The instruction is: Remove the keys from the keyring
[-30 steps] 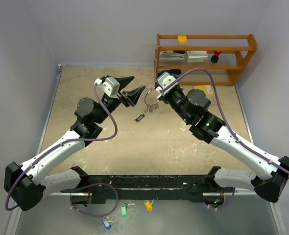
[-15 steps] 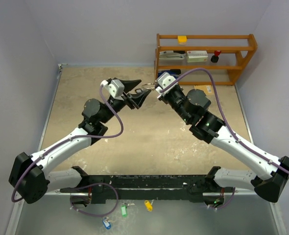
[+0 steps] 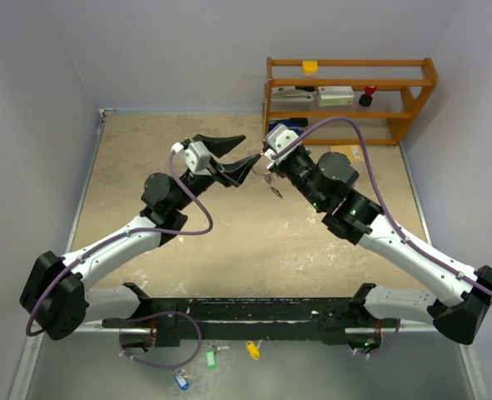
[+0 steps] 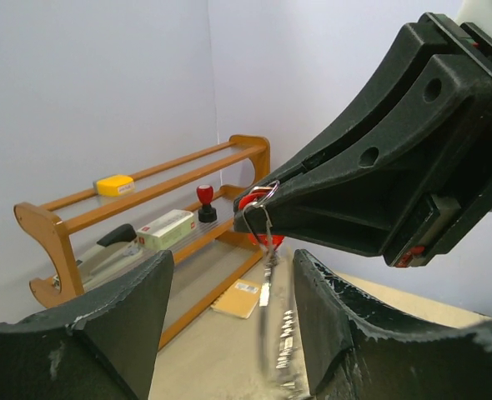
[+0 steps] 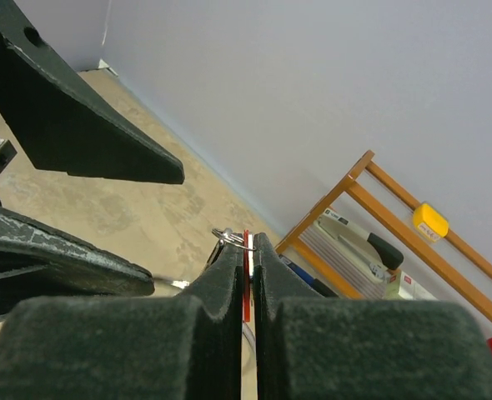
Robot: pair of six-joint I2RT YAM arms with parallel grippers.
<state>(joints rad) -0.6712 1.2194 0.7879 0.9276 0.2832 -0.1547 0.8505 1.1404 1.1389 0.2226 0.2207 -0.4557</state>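
Observation:
My right gripper [image 3: 265, 156] is shut on the red tag [image 5: 247, 287] of a key and holds it in the air. The thin silver keyring [image 5: 232, 237] sticks out at its fingertips and also shows in the left wrist view [image 4: 265, 190]. Several silver keys [image 4: 273, 292] hang from the ring, blurred; in the top view the keys [image 3: 272, 183] dangle below the right gripper. My left gripper [image 4: 229, 260] is open, with both fingertips just short of the hanging keys, not touching them. In the top view my left gripper [image 3: 239, 152] is tip to tip with the right gripper. No black tag is clearly visible.
An orange wooden rack [image 3: 350, 112] stands at the back right with a yellow block, a stapler, a box and a red stamp. A brown notebook [image 4: 242, 297] lies in front of it. Green [image 3: 211, 358], yellow [image 3: 252, 348] and blue [image 3: 181, 382] tagged keys lie by the arm bases.
My left gripper has moved slightly right, toward the right gripper. The keys have swung. The right arm has hardly moved.

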